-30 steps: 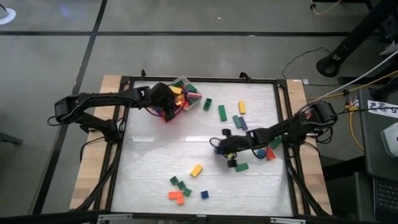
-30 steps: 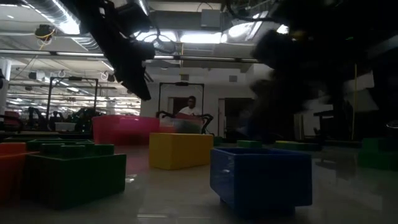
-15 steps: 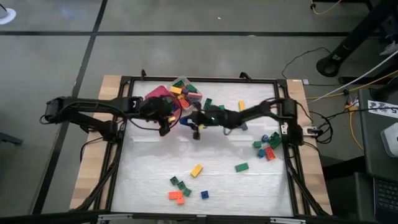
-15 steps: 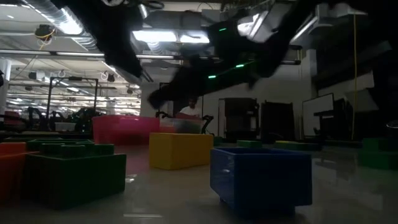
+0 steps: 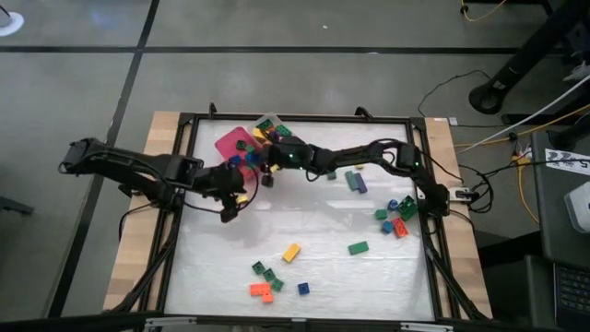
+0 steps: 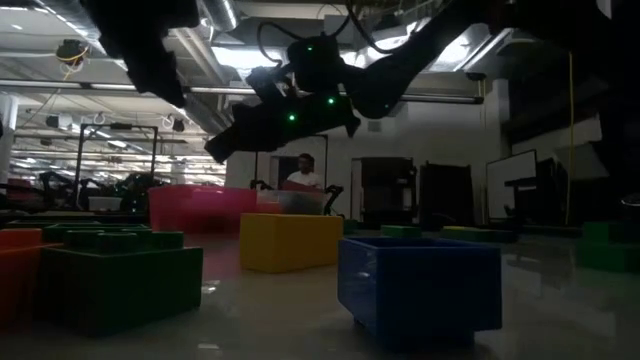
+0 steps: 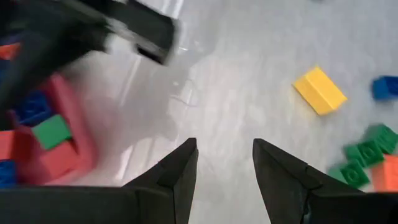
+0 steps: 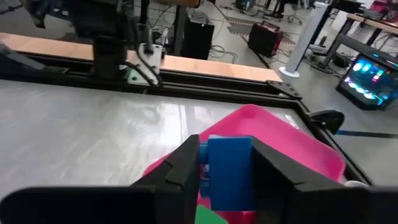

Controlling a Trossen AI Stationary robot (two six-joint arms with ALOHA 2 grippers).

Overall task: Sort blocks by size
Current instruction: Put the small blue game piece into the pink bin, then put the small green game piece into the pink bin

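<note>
Right wrist view: right claw (image 8: 225, 163) grips blue block (image 8: 229, 168) above pink tray (image 8: 292, 134); placing step, release next.

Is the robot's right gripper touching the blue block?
Touching. The right wrist view shows the blue block sitting between the right gripper fingers, pressed against both, above the pink tray.

A pink tray (image 5: 230, 141) sits near a clear tray (image 5: 268, 123).
</note>
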